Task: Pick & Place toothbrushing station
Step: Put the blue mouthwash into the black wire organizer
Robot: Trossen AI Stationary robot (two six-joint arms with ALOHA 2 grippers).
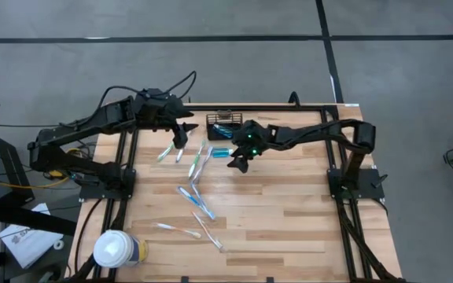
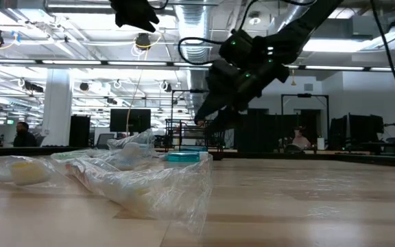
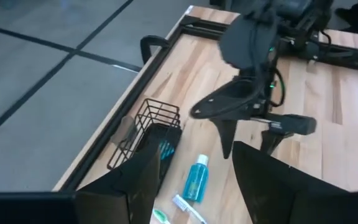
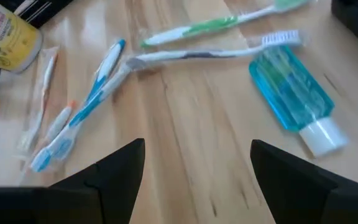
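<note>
1. While both arms hang over the far part of the wooden table point(image 1: 289, 212), the black wire basket point(image 1: 223, 124) sits at the far edge, upright; something teal lies inside it, though it is hard to tell what.
2. Just in front of the basket lies a teal tube point(image 1: 219, 152) with a white cap; in the right wrist view the same tube point(image 4: 294, 90) lies flat on the wood, touching the head of a toothbrush.
3. Right gripper point(image 1: 239, 163) hovers just beside that tube, a little in front of the basket; its two dark fingers point(image 4: 104, 174) stand wide apart and hold nothing.
4. Left gripper point(image 1: 182, 135) hangs beside the basket, toward the left arm's base; its fingers point(image 3: 135, 186) are apart too and hold nothing.
5. Near the tube lie a green toothbrush point(image 4: 216, 25) and a white toothbrush point(image 4: 210, 53), side by side; a blue toothbrush point(image 4: 101, 78) lies farther from the basket.
6. More wrapped brushes point(image 1: 199, 206) are spread toward the front of the table, well apart from the basket.
7. Far from the basket, at the table's front left corner, stands a yellow cup point(image 1: 119, 250) with a white lid.
</note>
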